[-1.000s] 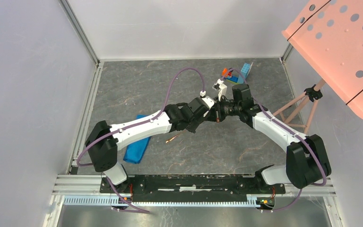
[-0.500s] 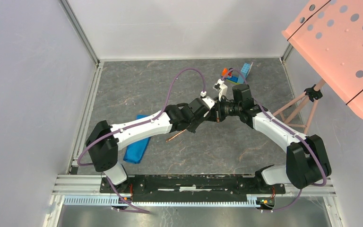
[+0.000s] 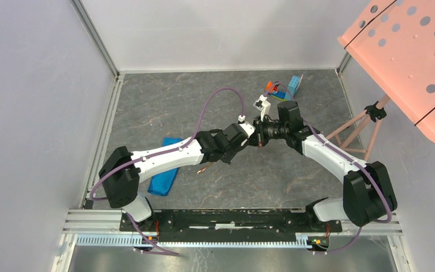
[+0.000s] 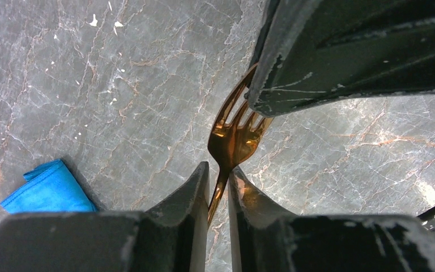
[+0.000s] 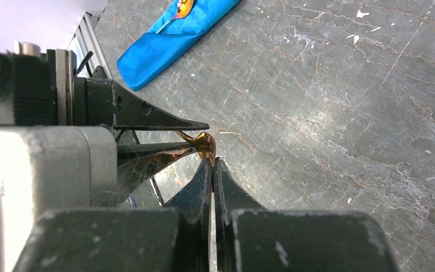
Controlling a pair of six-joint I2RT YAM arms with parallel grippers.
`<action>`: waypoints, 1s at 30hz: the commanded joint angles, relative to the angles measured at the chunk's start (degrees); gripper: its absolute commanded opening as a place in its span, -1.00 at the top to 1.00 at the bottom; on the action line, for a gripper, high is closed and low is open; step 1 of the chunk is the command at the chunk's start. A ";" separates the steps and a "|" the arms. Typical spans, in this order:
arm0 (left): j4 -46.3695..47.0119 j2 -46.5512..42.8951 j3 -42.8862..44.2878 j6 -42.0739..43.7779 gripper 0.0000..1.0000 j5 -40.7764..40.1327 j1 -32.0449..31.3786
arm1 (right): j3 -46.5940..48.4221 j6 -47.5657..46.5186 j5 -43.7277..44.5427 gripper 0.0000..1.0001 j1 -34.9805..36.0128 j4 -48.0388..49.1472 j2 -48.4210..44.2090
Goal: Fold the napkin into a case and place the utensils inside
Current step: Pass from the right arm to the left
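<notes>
A copper-gold fork hangs above the table between the two arms. My left gripper is slightly open around its slender neck. The handle runs back under that wrist and pokes out below it. My right gripper is shut, and its tips pinch the fork's head. In the top view the left gripper and the right gripper meet tip to tip at mid-table. The napkin lies folded as a narrow blue case at the left, also seen as the case, with a gold utensil head at its mouth.
Orange and blue toy blocks sit at the back. A pink perforated panel on a tripod overhangs the right side. A metal rail and white walls bound the grey marbled table.
My left gripper's jaws have narrowed on the fork's neck. The left arm has dropped slightly, and the handle end moved with it. The right arm has stayed put.
</notes>
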 commanded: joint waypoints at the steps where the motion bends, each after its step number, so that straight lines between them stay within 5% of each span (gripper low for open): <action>1: 3.39 -2.16 0.64 3.68 0.50 -1.02 -0.30 | 0.20 0.03 -1.93 1.00 0.18 1.81 -1.58; 4: 3.20 -2.25 1.30 3.77 0.27 -1.91 -0.29 | 0.79 -1.18 -0.81 1.00 0.25 0.11 -1.48; 8: 2.96 -3.16 1.70 4.02 0.30 -3.46 -0.23 | 0.97 -1.60 -0.59 1.00 0.36 -0.38 -1.33; 16: 3.05 -3.03 1.75 4.38 0.51 -3.12 -0.26 | 1.05 -1.56 -0.59 1.00 0.73 -0.32 -1.30; 20: 4.09 -4.33 0.42 4.46 0.95 -4.62 -0.30 | 0.58 -0.60 -0.17 1.00 1.07 0.98 -1.05; 25: 8.08 -11.65 -6.52 6.93 0.95 -3.73 1.65 | -1.42 8.05 1.83 0.30 1.05 11.94 0.42; 30: 8.33 -22.51 -13.53 8.32 0.95 3.94 12.75 | -3.95 18.87 5.57 -0.02 1.30 27.65 4.74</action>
